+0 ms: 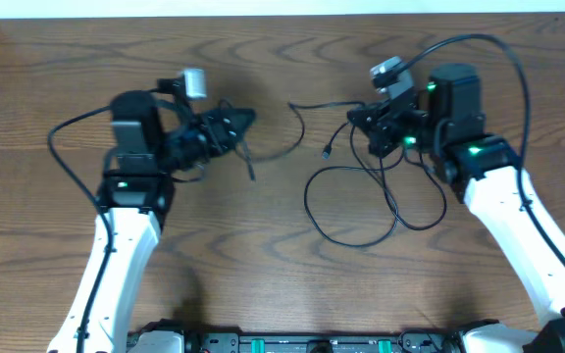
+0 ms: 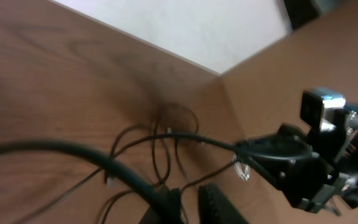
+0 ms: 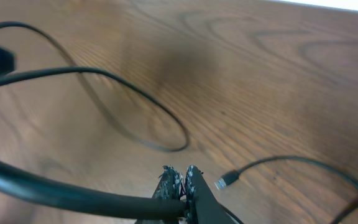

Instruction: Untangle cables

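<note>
Black cables (image 1: 307, 194) lie looped on the surface (image 1: 263, 284) between both arms. The right hand (image 3: 180, 175) is clamped on 1 of them. The left hand (image 2: 191, 208) stands slightly apart. Draw the right end away slowly, keeping it low and watching the loops for snags.

Black cables (image 1: 325, 153) on wooden table (image 1: 263, 284)

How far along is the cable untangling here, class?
Done: one plug end lies free on the table. In hand: the right tool is shut by the black cables; the left tool faces it. Left: their loops cross each other near the right tool, so most remains.
</note>
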`<state>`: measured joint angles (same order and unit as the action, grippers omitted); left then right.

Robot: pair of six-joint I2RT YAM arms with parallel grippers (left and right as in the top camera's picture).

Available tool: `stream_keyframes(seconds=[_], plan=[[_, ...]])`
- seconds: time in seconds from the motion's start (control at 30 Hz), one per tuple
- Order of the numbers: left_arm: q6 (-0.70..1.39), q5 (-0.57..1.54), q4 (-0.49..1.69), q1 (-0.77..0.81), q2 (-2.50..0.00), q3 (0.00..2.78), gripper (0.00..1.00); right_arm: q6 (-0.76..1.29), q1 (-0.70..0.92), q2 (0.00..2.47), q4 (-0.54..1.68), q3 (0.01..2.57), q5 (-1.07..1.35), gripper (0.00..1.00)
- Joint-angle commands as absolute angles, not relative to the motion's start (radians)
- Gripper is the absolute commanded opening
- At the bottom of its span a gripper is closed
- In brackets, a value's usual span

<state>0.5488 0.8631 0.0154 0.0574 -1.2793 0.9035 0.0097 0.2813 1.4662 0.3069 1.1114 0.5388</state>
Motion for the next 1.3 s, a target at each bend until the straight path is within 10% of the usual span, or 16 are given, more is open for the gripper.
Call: stream_keyframes(seconds=[0.0,0.33,0.83,1.27], plan=[[0.457,0.764,0.038,0.115,-1.274,0.92,0.25,-0.026,0.326,1.478,0.31,1.113,0.366,0.01],[0.456,0.762,0.074,0.203,-1.274,0.92,0.69,-0.024,0.382,1.48,0.264,1.113,0.418,0.01],[0.467,0.49,0.051,0.357,-1.274,0.92,0.74,0.11,0.379,1.48,0.345,1.113,0.32,0.01],[1.625,0.555,0.007,0.37,-1.274,0.92,0.75,0.198,0.395,1.503,0.33,1.113,-0.047,0.01]])
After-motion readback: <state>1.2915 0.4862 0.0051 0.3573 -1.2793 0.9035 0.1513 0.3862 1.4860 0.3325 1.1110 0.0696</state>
